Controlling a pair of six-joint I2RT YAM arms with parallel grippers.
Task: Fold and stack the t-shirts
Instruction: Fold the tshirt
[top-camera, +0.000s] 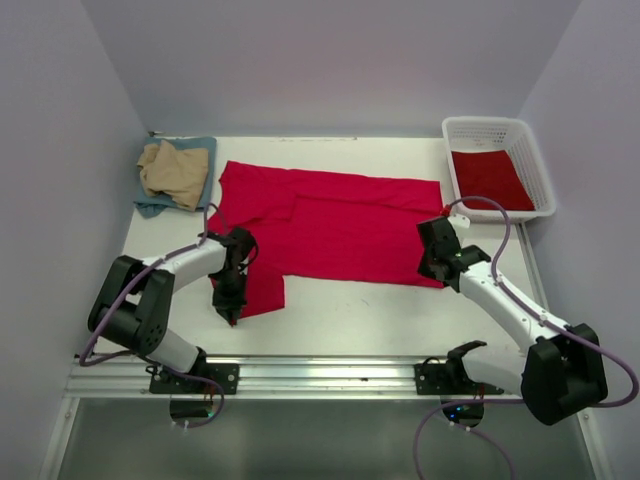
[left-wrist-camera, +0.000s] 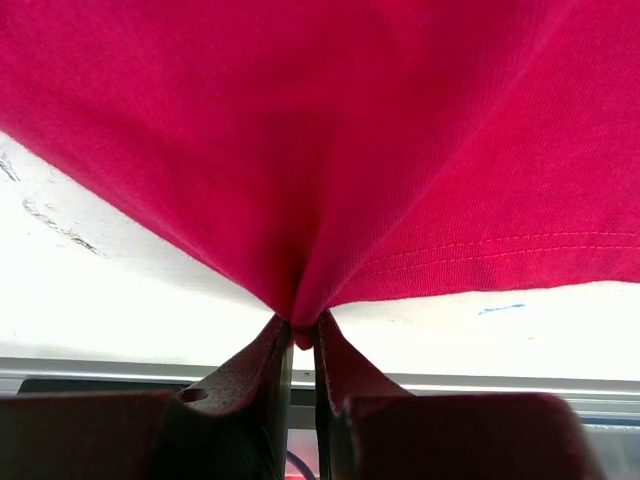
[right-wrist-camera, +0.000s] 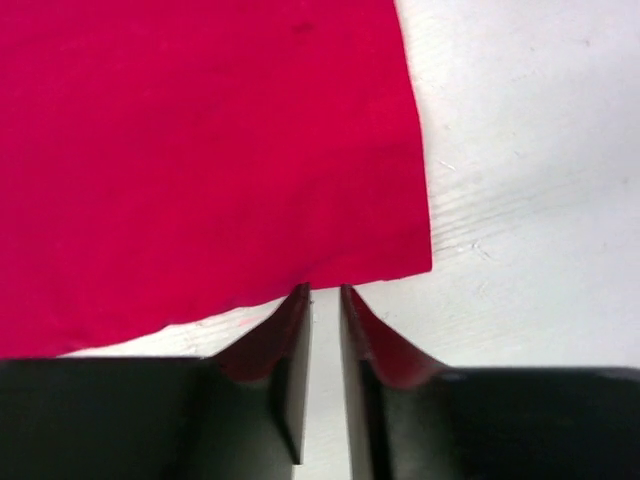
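Observation:
A bright red t-shirt (top-camera: 330, 225) lies spread flat across the middle of the table. My left gripper (top-camera: 228, 305) is at its near left corner. In the left wrist view the left gripper (left-wrist-camera: 303, 330) is shut on a pinch of the red t-shirt (left-wrist-camera: 330, 150), which rises puckered off the table. My right gripper (top-camera: 437, 265) is at the near right corner. In the right wrist view the right gripper (right-wrist-camera: 322, 292) shows a narrow gap, its tips above the hem of the flat red t-shirt (right-wrist-camera: 200, 150). No cloth sits between them.
A crumpled tan t-shirt (top-camera: 172, 170) lies on a blue-grey one (top-camera: 150, 206) at the back left. A white lattice basket (top-camera: 480, 125) at the back right holds another red t-shirt (top-camera: 490, 178). A metal rail (top-camera: 330, 375) runs along the near edge.

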